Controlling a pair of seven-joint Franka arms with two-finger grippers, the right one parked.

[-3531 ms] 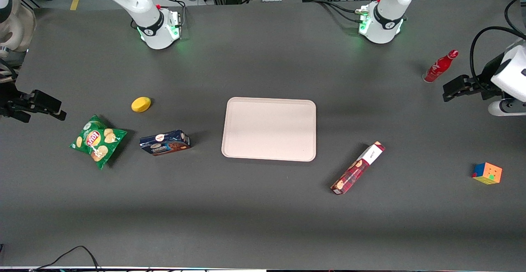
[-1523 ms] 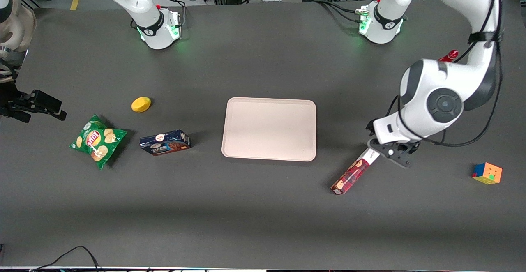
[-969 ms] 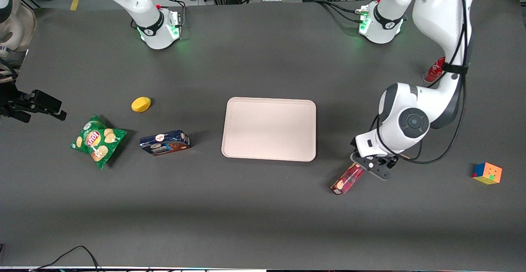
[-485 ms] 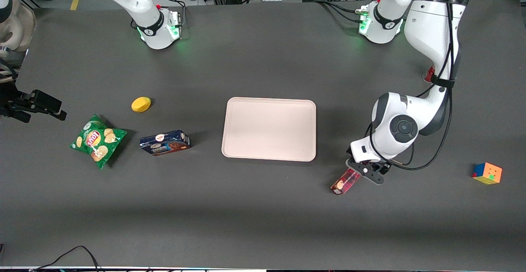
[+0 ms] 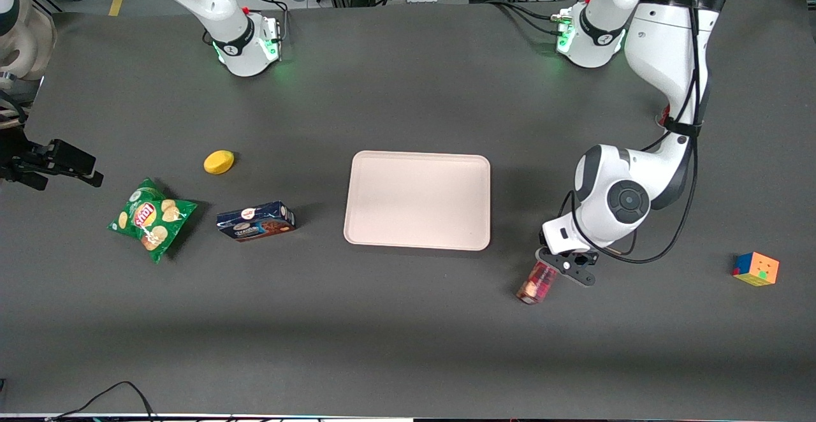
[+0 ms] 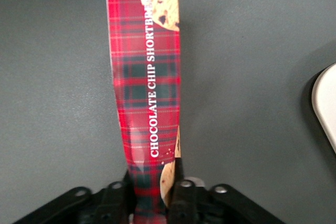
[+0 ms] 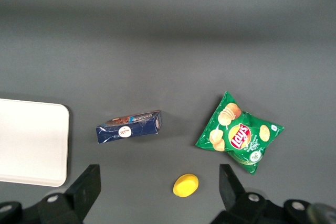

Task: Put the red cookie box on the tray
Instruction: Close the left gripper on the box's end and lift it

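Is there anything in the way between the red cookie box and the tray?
No. The gripper is shut on the red cookie box, and only bare table lies between it and the tray.

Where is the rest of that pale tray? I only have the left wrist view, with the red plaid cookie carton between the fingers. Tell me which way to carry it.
Observer: In the front view, the pale beige-pink rectangular tray lies toward the parked arm's end of the table from the gripper, and a little farther from the front camera. The gripper is shut on the long red plaid cookie carton.
Operator: Check that the tray is free before I move.
Observer: Nothing lies on it. Its whole surface shows bare.
Operator: Name anything standing near the carton.
Observer: The nearest other thing is the tray, just toward the parked arm's end.
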